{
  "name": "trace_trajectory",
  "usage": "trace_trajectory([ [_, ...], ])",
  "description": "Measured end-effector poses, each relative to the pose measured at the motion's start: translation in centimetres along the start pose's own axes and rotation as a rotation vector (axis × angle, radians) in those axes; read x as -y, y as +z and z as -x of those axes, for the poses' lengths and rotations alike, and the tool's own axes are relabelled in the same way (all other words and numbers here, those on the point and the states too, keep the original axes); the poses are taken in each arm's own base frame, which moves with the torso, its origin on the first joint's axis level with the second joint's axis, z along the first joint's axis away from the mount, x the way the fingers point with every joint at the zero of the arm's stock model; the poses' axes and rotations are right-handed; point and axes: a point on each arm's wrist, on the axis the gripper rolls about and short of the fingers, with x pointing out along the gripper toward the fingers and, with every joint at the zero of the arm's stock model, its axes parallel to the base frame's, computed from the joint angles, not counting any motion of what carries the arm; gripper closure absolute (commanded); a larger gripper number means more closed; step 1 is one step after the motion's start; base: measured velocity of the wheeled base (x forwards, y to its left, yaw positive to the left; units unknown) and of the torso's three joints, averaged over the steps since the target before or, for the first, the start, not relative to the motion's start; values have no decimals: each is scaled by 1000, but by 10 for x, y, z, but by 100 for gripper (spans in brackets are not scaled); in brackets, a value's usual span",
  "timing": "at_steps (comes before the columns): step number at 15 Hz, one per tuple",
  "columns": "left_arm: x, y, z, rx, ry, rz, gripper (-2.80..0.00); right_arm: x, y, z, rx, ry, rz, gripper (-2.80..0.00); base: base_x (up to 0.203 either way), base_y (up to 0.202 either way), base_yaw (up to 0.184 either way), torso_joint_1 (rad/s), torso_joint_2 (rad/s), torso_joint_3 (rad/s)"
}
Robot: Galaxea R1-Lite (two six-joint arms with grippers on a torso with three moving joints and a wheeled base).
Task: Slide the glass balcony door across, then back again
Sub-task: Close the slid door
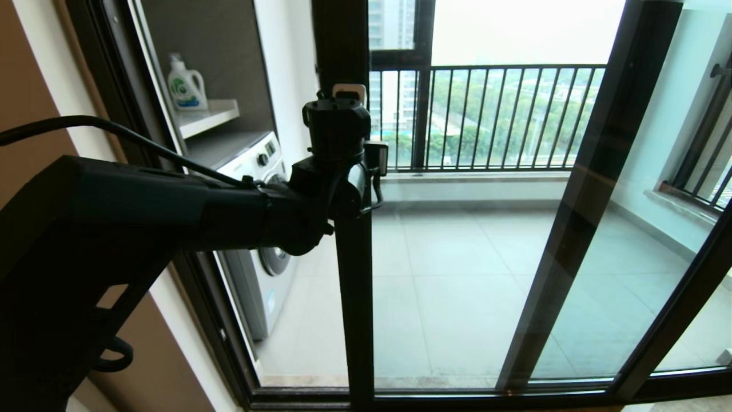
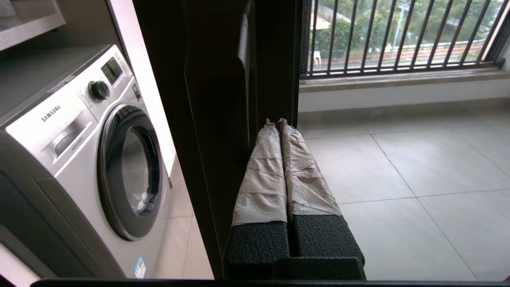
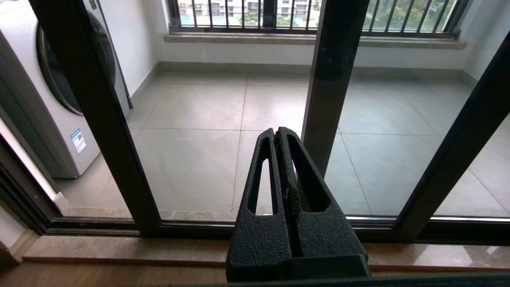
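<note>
The glass balcony door [image 1: 457, 274] is a clear pane in a slim black frame, and its leading upright [image 1: 354, 297] stands near the middle of the head view. Left of that upright is an open gap onto the balcony. My left arm reaches across to the upright, and its wrist [image 1: 337, 131] hides the fingers there. In the left wrist view my left gripper [image 2: 277, 121] is shut and holds nothing. Its tape-wrapped fingertips lie against the upright's dark edge [image 2: 239, 99]. My right gripper [image 3: 277, 131] is shut and empty, hanging low in front of the door glass [image 3: 199, 159].
A white washing machine [image 1: 269, 252] stands in the gap on the left, with a detergent bottle [image 1: 186, 86] on a shelf above it. A second black-framed panel's upright [image 1: 577, 229] slants at the right. The barred railing [image 1: 486, 114] closes the far side of the balcony. The floor track [image 3: 99, 225] runs below.
</note>
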Motion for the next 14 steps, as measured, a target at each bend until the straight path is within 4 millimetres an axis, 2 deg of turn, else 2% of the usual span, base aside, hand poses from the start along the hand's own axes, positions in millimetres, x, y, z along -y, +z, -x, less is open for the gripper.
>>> trace_trajectory([
  [10,-54,3,-2,-33,89,-16,0,0,0,0,0,1,0,0,0,0,0,0,0,0],
  [14,-70,9,-2,-27,126,-2,0,0,0,0,0,1,0,0,0,0,0,0,0,0],
])
